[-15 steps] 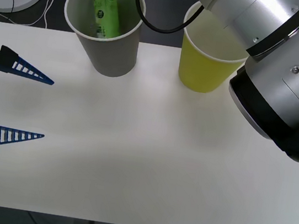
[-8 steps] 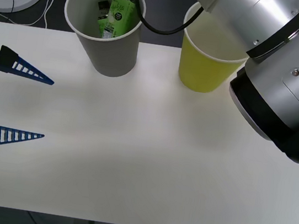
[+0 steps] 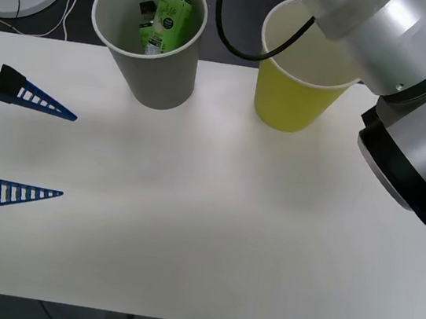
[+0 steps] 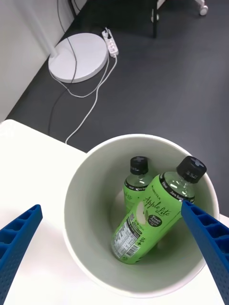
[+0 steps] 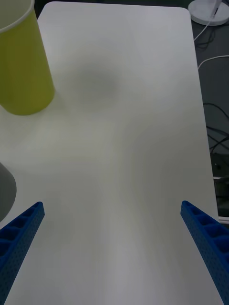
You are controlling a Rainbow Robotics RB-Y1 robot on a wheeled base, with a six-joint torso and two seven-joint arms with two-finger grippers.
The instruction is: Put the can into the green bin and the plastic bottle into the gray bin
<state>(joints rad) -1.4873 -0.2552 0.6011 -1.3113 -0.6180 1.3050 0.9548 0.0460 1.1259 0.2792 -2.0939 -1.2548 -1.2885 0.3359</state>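
Pincer fingers of our right arm are spread wide and hold nothing, hanging directly above the large gray tapered bin. Below that pincer, inside the bin, the clear plastic bottle with black cap and bright green label leans tilted against the wall, touching a smaller green-labelled bottle beside it. Our left pincer is also spread, high over the white desk, well apart from the yellow-green tapered bin.

left gripper sits spread wide at the left edge; right gripper gapes, arm reaching far forward.
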